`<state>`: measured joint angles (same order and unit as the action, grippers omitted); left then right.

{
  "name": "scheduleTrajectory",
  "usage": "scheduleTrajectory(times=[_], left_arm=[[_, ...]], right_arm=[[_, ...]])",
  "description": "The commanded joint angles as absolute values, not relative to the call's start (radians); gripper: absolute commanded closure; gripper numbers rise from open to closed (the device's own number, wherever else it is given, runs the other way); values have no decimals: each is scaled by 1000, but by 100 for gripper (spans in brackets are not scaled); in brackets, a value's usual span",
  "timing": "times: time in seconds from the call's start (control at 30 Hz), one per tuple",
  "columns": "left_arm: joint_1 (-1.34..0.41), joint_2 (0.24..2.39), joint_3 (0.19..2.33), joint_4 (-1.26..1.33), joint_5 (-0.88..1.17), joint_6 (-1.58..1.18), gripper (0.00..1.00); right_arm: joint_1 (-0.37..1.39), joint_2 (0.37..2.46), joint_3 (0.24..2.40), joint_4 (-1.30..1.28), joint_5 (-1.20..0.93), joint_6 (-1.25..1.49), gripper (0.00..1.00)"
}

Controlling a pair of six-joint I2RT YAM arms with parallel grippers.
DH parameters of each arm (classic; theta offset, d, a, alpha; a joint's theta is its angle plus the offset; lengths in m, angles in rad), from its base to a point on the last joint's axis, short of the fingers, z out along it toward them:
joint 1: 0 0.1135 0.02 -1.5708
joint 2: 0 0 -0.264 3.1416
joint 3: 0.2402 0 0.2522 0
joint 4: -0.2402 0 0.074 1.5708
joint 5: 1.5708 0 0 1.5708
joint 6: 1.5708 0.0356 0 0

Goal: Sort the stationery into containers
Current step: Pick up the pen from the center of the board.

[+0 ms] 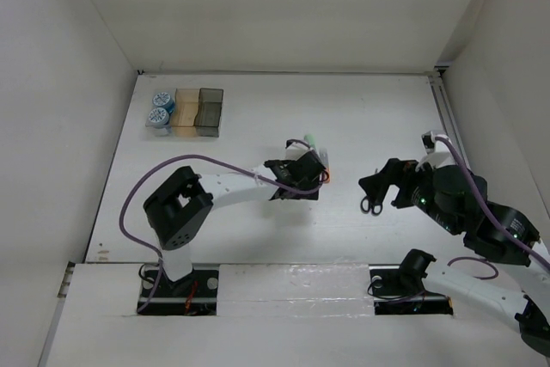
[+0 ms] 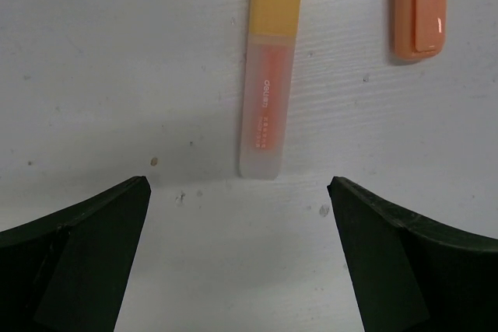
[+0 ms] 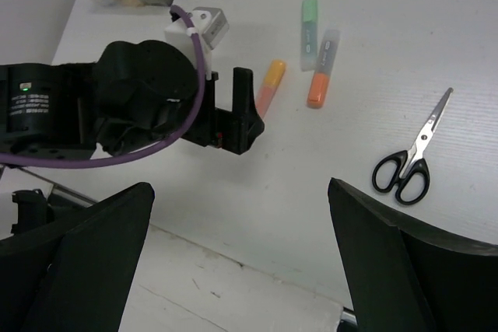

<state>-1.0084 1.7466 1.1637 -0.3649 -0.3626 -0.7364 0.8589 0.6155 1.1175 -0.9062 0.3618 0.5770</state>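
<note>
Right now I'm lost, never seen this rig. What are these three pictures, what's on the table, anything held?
It is two robot arms bolted at the near edge of a white table. The overhead picture looks down from behind them. The other two come from cameras on each wrist, so the dark shapes at their bottom corners belong to that arm. The left gripper hovers open by a yellow-orange marker, with an orange marker beside it. The right gripper is open too; its view shows a green marker and black-handled scissors loose on the table. At the far left stands a row of three bins; two blue-and-white rolls sit in the clear one. Nothing is held.
</note>
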Motion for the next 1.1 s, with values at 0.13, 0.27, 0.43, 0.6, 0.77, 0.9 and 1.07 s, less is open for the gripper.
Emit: scheduleTrajectory(times=[0.13, 0.27, 0.43, 0.6, 0.77, 0.9, 1.07], left_arm=[[-968, 1832, 1255, -310, -364, -706, 1], [-947, 1897, 1310, -294, -364, -673, 2], [-937, 1971, 1387, -339, -364, -653, 7], [-937, 2026, 1433, -390, -373, -653, 24], [-937, 2036, 1422, -409, -391, -663, 56], [-937, 2057, 1422, -442, -400, -672, 100], [-922, 2004, 1431, -521, -492, -693, 100]], right_arm=[[867, 597, 1097, -838, 310, 583, 0], [867, 597, 1088, -828, 301, 583, 0], [867, 588, 1078, -819, 301, 583, 0], [867, 566, 1069, -819, 301, 583, 0], [867, 566, 1069, -810, 310, 592, 0], [867, 566, 1060, -799, 310, 592, 0], [867, 566, 1060, -781, 310, 592, 0]])
